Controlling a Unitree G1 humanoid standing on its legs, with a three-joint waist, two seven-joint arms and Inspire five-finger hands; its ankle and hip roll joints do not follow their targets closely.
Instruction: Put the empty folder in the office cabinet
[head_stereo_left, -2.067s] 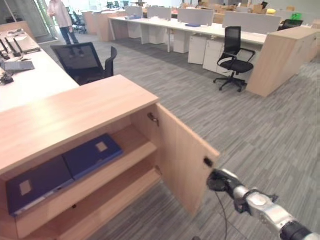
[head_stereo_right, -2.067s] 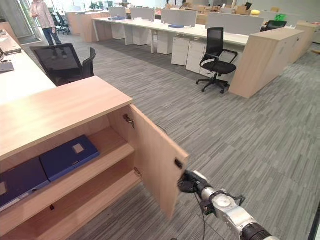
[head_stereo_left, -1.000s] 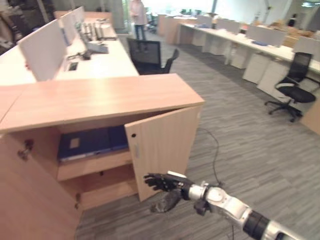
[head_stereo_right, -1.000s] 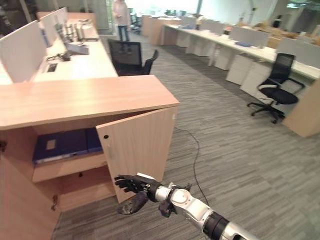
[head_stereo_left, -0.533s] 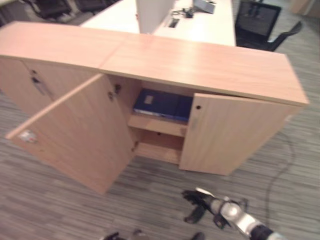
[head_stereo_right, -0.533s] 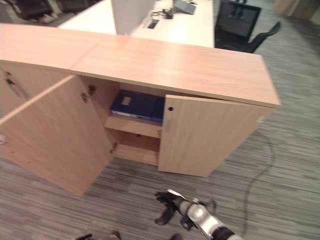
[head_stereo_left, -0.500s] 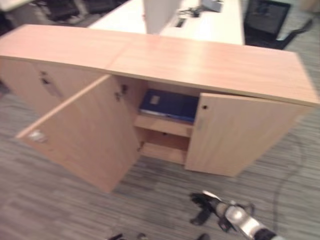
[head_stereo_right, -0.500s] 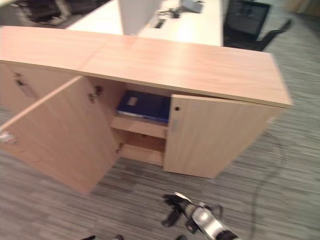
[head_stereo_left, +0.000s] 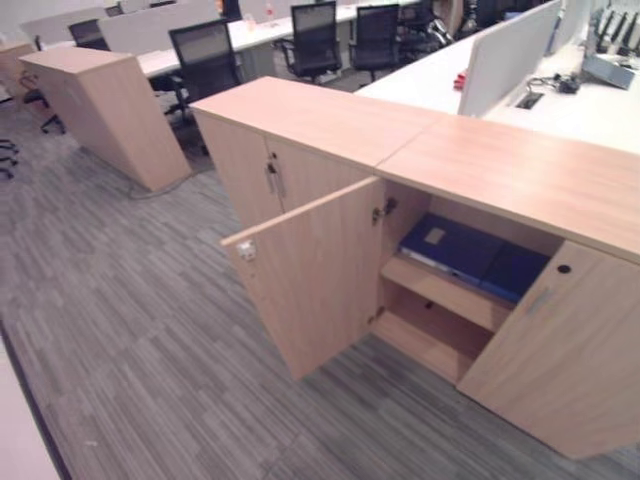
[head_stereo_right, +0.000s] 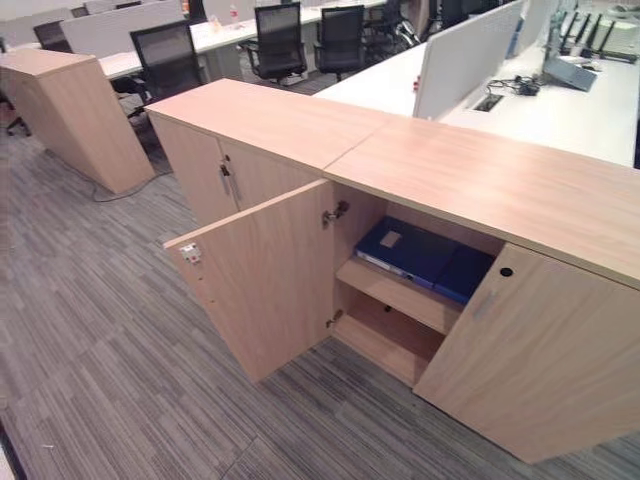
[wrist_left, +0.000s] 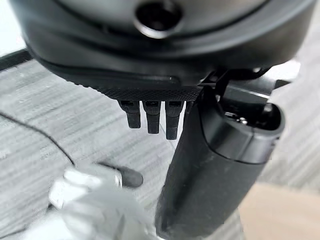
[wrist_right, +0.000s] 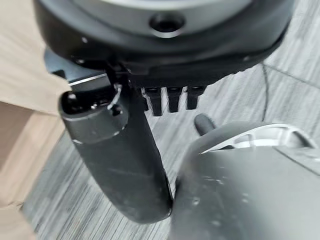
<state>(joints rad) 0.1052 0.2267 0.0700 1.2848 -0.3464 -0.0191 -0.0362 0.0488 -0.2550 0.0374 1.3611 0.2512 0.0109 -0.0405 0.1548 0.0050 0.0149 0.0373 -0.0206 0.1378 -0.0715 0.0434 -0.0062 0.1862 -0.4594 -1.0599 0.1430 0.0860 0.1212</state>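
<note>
Two dark blue folders lie flat on the upper shelf of the wooden office cabinet (head_stereo_left: 500, 165), one folder (head_stereo_left: 448, 245) in the open gap, the other folder (head_stereo_left: 512, 272) partly behind the right door. The left door (head_stereo_left: 315, 270) stands wide open; the right door (head_stereo_left: 565, 350) is swung nearly to. My left hand (wrist_left: 152, 117) hangs over the carpet in the left wrist view, fingers straight, holding nothing. My right hand (wrist_right: 170, 100) likewise hangs open and empty beside a wooden surface.
A second cabinet section (head_stereo_left: 270, 175) with closed doors adjoins on the left. Behind stand a white desk with a divider (head_stereo_left: 510, 50) and black office chairs (head_stereo_left: 205, 55). A separate wooden unit (head_stereo_left: 95, 110) stands far left. Grey carpet (head_stereo_left: 150, 350) lies in front.
The camera has swung left along the cabinet. The right door has gone from wide open to nearly shut, and my right hand has come off its edge and dropped low.
</note>
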